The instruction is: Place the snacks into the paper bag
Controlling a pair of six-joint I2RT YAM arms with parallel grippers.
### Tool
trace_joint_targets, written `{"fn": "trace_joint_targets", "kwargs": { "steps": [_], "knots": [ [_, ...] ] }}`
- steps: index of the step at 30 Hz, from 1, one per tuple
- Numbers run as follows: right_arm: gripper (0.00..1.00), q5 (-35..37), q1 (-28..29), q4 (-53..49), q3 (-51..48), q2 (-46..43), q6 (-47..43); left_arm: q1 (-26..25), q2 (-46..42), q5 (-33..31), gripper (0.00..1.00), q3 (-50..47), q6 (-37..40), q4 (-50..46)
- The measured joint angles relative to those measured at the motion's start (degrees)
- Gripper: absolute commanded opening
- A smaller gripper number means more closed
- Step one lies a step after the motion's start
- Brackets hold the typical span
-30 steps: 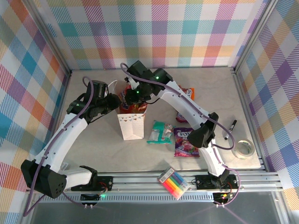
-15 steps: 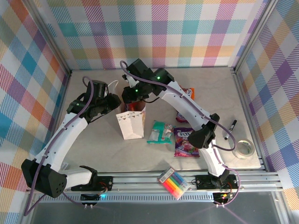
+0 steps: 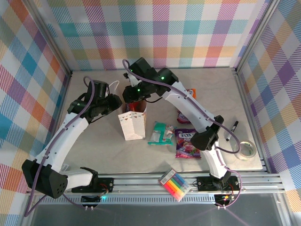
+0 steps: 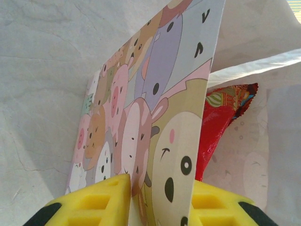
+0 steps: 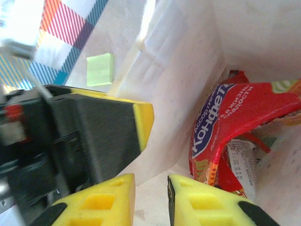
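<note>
To keep mouth open, clamping white printed paper bag [image 4: 141, 117] with left pincer [image 4: 160, 197]; hovering right pincer [image 5: 150, 193], apart, over red glossy packet [image 5: 235, 113] inside.

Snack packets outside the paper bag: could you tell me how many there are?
4: a teal packet and a purple candy bag right of the paper bag, an orange packet beside the right arm, a pink packet partly under it. More may be hidden.

One white printed paper bag [image 3: 132, 128]; five glossy plastic snack packets [image 3: 162, 133]; one coloured-marker pack [image 3: 175, 183]; one black pen [image 3: 232, 131]; one tape roll [image 3: 238, 151].
</note>
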Motion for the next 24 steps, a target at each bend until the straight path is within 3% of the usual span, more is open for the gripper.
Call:
{"fn": "trace_joint_targets", "kwargs": {
  "steps": [8, 14, 24],
  "knots": [
    [0.32, 2.0, 0.0, 2.2, -3.2, -10.9, -1.7, 0.0, 0.2, -0.2, 0.28, 2.2, 1.4, -1.8],
    [0.39, 3.0, 0.0, 3.5, -8.6, -14.4, -2.9, 0.0, 0.2, -0.6, 0.3, 3.7, 2.4, -2.8],
    [0.52, 6.7, -1.4, 9.7, -30.6, -27.7, -4.2, 0.1, 1.9, -2.0, 0.34, 9.1, 4.2, -5.2]
  ]
}}
